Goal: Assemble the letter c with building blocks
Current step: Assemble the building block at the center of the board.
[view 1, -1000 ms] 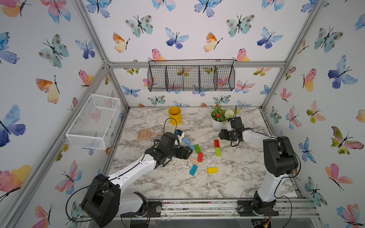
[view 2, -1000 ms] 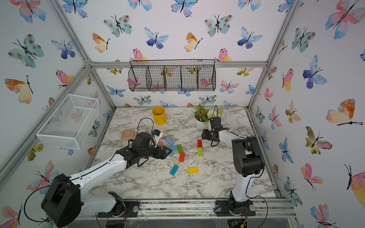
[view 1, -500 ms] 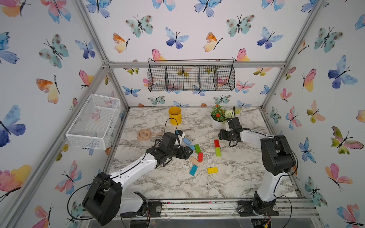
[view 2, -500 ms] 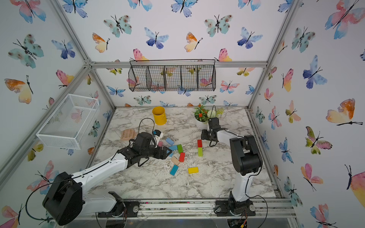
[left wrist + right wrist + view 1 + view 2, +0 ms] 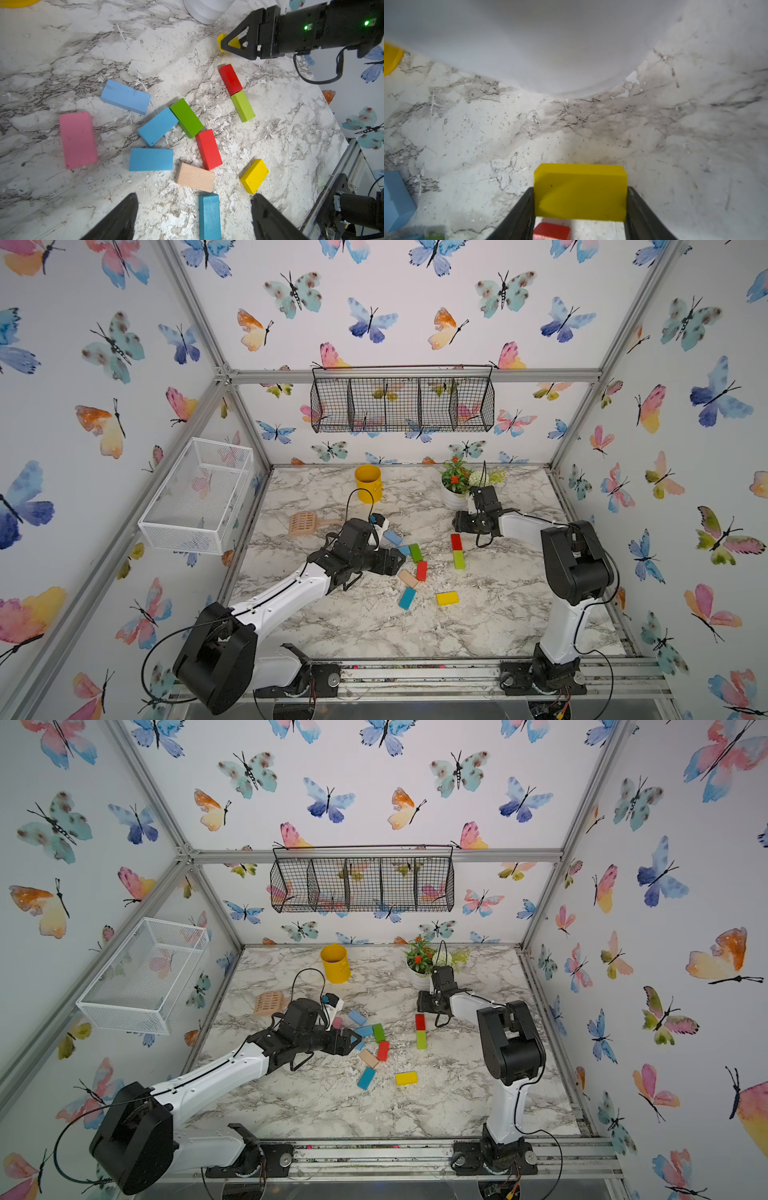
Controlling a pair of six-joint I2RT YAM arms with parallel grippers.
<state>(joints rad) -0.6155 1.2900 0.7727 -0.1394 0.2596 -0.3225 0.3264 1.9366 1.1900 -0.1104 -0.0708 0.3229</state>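
In both top views the right gripper [image 5: 457, 526] sits right of centre in the frame, just above the red block [image 5: 456, 542], which lies end to end with the lime block [image 5: 458, 560]. Its fingers are partly closed on a yellow block [image 5: 580, 187], pinching it on two sides, with much of it sticking out past the tips. The pot [image 5: 452, 502] stands just behind.

The likely trouble is the set-down. The yellow block hangs very close to the red one. Lowered carelessly, it could clip that end and knock the red-lime line crooked, spoiling what looks like the spine of the C. Since only its rear part is gripped, it may also swivel on release. A push forward would bump the pot.

The left gripper [image 5: 193, 198] is wide open and empty, hovering over the loose blocks [image 5: 158, 126] at mid-frame. If it drops now, a finger could scatter them, or the two arms could crowd each other.
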